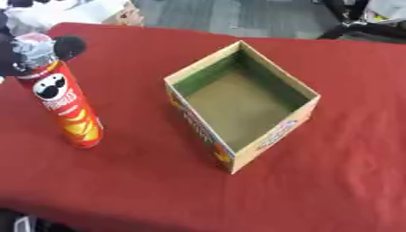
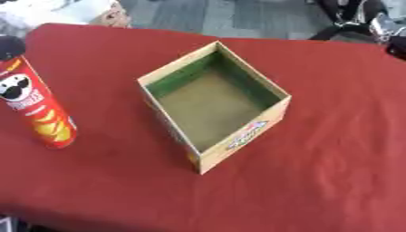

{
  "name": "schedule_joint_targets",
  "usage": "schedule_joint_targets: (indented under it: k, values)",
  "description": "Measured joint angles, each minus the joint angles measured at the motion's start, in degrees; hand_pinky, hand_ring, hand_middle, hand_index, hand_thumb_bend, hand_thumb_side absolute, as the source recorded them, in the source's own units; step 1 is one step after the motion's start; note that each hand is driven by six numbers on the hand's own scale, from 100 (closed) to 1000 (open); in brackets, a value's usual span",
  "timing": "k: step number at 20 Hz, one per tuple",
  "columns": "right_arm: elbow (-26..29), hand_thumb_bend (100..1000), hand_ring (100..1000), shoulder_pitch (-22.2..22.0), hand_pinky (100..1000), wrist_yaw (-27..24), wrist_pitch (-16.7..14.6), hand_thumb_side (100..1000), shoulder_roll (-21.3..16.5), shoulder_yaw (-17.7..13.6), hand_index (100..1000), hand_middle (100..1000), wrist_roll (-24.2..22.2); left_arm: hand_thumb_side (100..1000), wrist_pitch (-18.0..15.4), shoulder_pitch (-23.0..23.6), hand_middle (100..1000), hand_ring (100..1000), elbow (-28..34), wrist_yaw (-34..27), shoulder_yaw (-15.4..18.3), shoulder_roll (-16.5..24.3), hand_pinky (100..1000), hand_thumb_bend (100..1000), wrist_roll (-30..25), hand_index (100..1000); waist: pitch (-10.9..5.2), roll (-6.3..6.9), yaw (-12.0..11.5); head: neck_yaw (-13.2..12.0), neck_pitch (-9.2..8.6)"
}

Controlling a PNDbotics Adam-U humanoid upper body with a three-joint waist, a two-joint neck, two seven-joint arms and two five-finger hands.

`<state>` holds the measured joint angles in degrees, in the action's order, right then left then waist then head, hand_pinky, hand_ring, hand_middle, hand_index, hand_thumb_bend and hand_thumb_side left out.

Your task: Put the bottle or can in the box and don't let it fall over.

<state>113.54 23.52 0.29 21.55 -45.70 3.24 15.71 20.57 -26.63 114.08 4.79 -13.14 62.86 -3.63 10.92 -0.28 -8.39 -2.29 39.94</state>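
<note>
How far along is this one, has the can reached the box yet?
Nothing is placed yet: the box is empty. In hand: nothing yet; the left hand is open at the top of the red can, which stands upright on the red table, left of the box. Left: lift it in and set it upright.

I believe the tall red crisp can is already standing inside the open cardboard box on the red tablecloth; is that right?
Not quite: the tall red crisp can stands upright on the red tablecloth, left of the open cardboard box, which is empty. The left eye view shows it, with the left hand at the can's top.
</note>
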Motion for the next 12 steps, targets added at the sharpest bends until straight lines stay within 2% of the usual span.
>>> schedule_joint_targets:
  k: [5, 9, 12]
  values:
    - [0.00, 361, 874, 0.11, 693, 0.00, 0.09, 339, 0.00, 0.01, 865, 841, -0.11, 857, 3.09, -0.62, 921, 920, -0.57, 1.38, -0.15, -0.76, 953, 796, -0.59, 886, 0.00, 0.12, 0.04, 0.01, -0.27]
    - [0.00, 361, 874, 0.11, 693, 0.00, 0.13, 339, 0.01, 0.01, 864, 841, -0.14, 868, 3.30, -1.01, 918, 917, -2.05, 1.41, -0.49, -1.19, 947, 859, -0.60, 886, 0.00, 0.12, 0.05, 0.04, -0.30]
    - [0.00, 361, 874, 0.10, 693, -0.01, 0.13, 339, 0.01, 0.01, 864, 841, -0.14, 881, 2.70, -1.14, 912, 915, -3.03, 1.32, -0.65, -1.49, 946, 869, -0.66, 880, 0.00, 0.11, 0.05, 0.05, -0.31]
